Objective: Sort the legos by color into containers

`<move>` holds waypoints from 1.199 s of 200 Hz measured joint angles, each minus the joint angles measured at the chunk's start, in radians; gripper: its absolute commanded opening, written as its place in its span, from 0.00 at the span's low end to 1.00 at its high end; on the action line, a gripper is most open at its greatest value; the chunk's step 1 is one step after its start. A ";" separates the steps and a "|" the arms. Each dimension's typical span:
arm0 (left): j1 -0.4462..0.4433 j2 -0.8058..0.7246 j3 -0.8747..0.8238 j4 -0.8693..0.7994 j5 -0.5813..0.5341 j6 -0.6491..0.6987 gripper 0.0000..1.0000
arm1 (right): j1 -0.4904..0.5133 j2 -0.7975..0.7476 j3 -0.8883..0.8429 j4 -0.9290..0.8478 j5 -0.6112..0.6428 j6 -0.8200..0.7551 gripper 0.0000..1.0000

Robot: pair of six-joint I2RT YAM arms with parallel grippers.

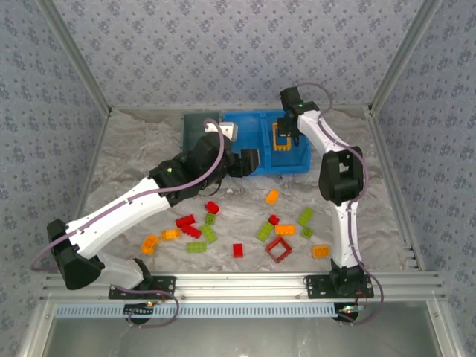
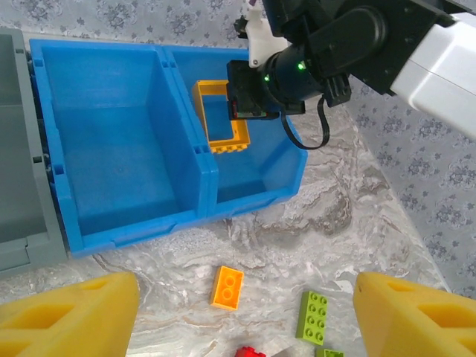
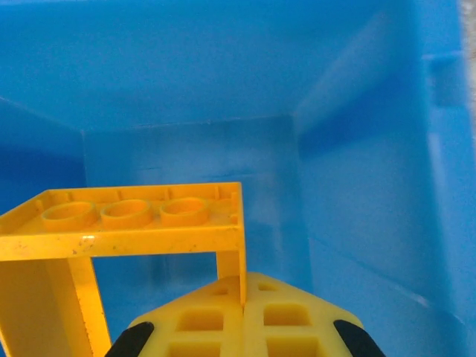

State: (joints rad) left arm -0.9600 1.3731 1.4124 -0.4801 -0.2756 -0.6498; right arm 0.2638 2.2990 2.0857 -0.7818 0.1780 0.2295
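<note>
The right tool [image 2: 242, 100] is clamped on one side of an orange open square plastic frame piece [image 2: 227, 143] and holds it over the right compartment [image 2: 260, 190] of the bright blue double plastic bin [image 2: 126, 223], close to the middle divider. How deep it hangs inside, I cannot tell. The grip looks narrow and at one edge, so on release the frame may swing, catch on the divider or rim, and end half outside or in the left compartment. The left tool [image 1: 249, 162] has its fingers wide apart with nothing between them, high up near the front of the blue bin. If this arm goes forward, it could push the light bin or meet the right arm. The grey plastic bin [image 2: 18, 149] stands touching the blue one on its left. Many small red, orange and lime green studded bricks [image 1: 264, 230] lie scattered on the tabletop [image 1: 134, 163]. The tabletop is pale grey with a marble pattern and looks a little wrinkled. Grey flowered wallpaper [image 1: 238, 44] encloses it.
</note>
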 measured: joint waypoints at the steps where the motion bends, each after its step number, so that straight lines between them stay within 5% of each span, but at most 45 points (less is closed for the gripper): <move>1: 0.000 0.000 0.000 -0.001 0.000 0.000 0.76 | 0.000 0.002 0.002 0.000 -0.001 0.000 0.00; 59: 0.000 0.003 -0.041 -0.003 0.003 -0.010 0.76 | -0.010 0.108 0.089 -0.014 -0.084 -0.002 0.00; 125: -0.015 0.002 -0.090 0.008 0.021 -0.014 0.76 | -0.027 0.125 0.099 -0.016 -0.127 0.013 0.34; 162: -0.053 0.002 -0.090 0.005 0.037 -0.002 0.70 | -0.031 0.078 0.086 -0.021 -0.119 0.017 0.35; 195: -0.109 0.031 -0.090 -0.012 0.121 0.025 0.63 | -0.031 -0.198 -0.091 -0.012 -0.092 0.047 0.35; 240: -0.240 0.237 -0.089 -0.057 0.262 0.056 0.52 | 0.014 -0.888 -0.491 0.005 -0.061 0.158 0.41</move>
State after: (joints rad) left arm -1.1999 1.6100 1.3235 -0.5373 -0.0135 -0.5941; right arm 0.2779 1.4113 1.5951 -0.7769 0.1169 0.3878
